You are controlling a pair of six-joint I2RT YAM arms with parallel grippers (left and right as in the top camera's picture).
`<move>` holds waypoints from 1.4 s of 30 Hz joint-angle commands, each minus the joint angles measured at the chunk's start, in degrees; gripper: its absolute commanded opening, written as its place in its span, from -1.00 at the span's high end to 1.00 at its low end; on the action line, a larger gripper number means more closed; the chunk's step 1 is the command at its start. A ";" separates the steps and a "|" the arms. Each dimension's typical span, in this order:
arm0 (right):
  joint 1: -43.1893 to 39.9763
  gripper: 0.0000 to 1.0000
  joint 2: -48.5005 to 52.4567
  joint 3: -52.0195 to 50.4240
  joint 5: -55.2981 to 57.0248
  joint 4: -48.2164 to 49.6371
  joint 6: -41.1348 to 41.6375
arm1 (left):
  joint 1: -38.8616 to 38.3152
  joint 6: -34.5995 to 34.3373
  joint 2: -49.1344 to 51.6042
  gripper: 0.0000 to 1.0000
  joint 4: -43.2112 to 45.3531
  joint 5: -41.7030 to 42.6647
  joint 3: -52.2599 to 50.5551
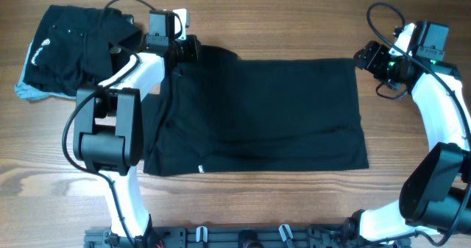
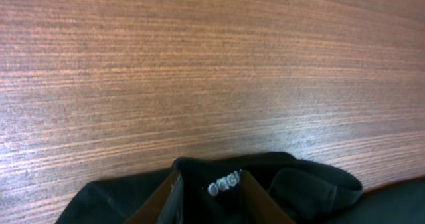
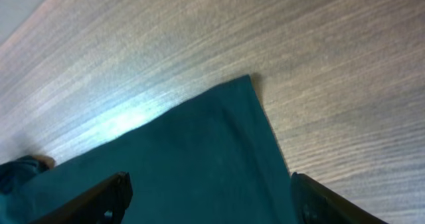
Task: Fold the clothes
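– Across the surface [image 1: 280,204] middle, largest item?
– Black shirt [image 1: 257,115], spread flat, far corners offered for folding. Next, folded clothes [image 1: 73,49], far-left corner, set aside.
– End effectors?
– Right end effector [image 1: 366,57]: wide, straddling far-right corner, clear from its wrist view. Left end effector [image 1: 188,49]: narrow, fabric bunched between fingers [image 2: 163,201]; grip cannot be told.

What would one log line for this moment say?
left gripper: partly open at black shirt, far corner | right gripper: open over other far corner | folded pile: aside
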 commanded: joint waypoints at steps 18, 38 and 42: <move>0.09 -0.03 8.35 0.83 3.23 13.40 -3.54 | -0.13 -4.74 -5.46 0.92 -0.39 1.20 0.24; 4.92 0.52 24.11 0.90 -1.62 20.94 -2.95 | -0.17 -4.26 -14.84 0.92 -17.59 0.68 0.24; 3.08 0.91 21.49 0.90 -1.07 20.65 -1.99 | -0.17 -4.22 -14.93 0.92 -18.62 0.48 0.24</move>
